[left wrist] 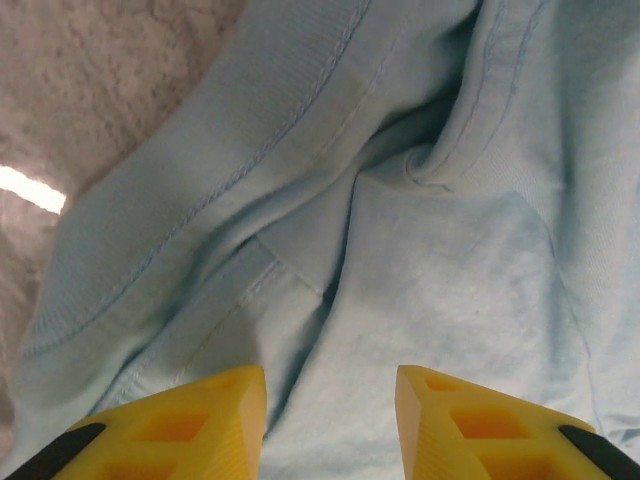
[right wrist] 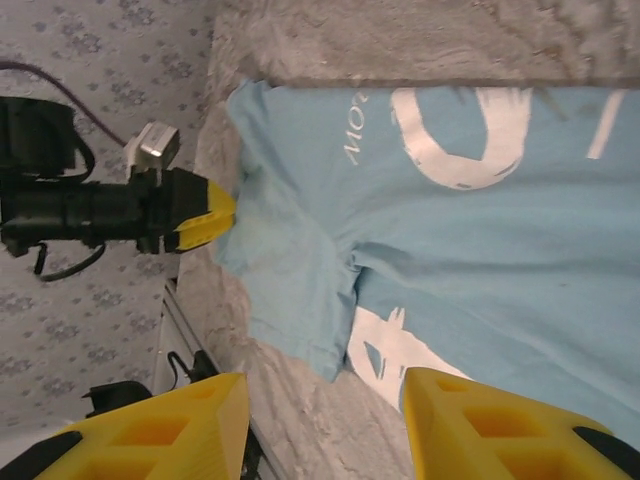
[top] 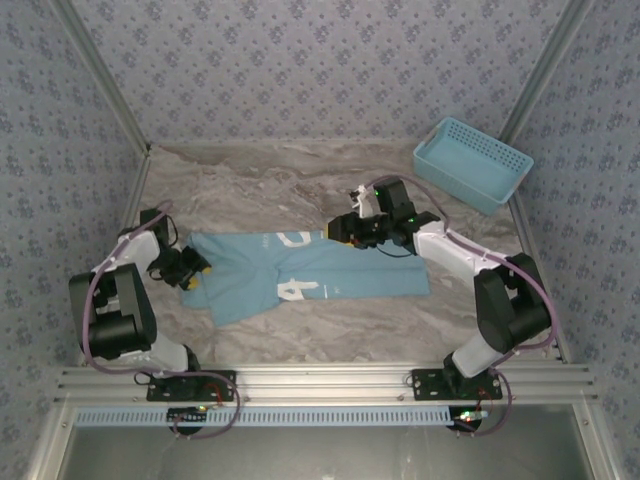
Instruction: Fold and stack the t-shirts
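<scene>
the t-shirt [top: 350, 275] lay spread across the middle of the bench [top: 250, 190], long side running left to right. it was soft sky-blue cotton, and one layer was doubled over along its near part. the white print [right wrist: 460, 135] was mostly big broken strokes. in the right wrist view only a small "mo" [right wrist: 358, 130] could be read, sideways, with the rest of that word cut off by the upper fold. a thick ring shape sat beside it, and another white mark [right wrist: 390, 350] was half hidden under a flap. from above, one stroke [top: 303, 290] looked like a "4".

up close in the left wrist view the cloth [left wrist: 400, 250] was rumpled into soft ridges. a ribbed, stitched band [left wrist: 250, 150] curved along its edge, and past that edge was grey marbled bench [left wrist: 100, 80].

the left pincer [top: 195, 272] sat at the shirt's left end. its yellow fingers [left wrist: 200, 420] were spread apart over the fabric and pinched nothing. in the right wrist view its tip [right wrist: 210, 215] met the shirt's edge. the right pincer [top: 340, 232] hung over the far edge of the shirt with its fingers [right wrist: 470, 420] wide apart and nothing between them.

a light-blue plastic lattice basket [top: 470, 165] stood well apart at the far right corner. walls [top: 300, 60] with a small flower pattern closed in the bench, and a ridged metal rail [top: 320, 380] ran along its near edge.
</scene>
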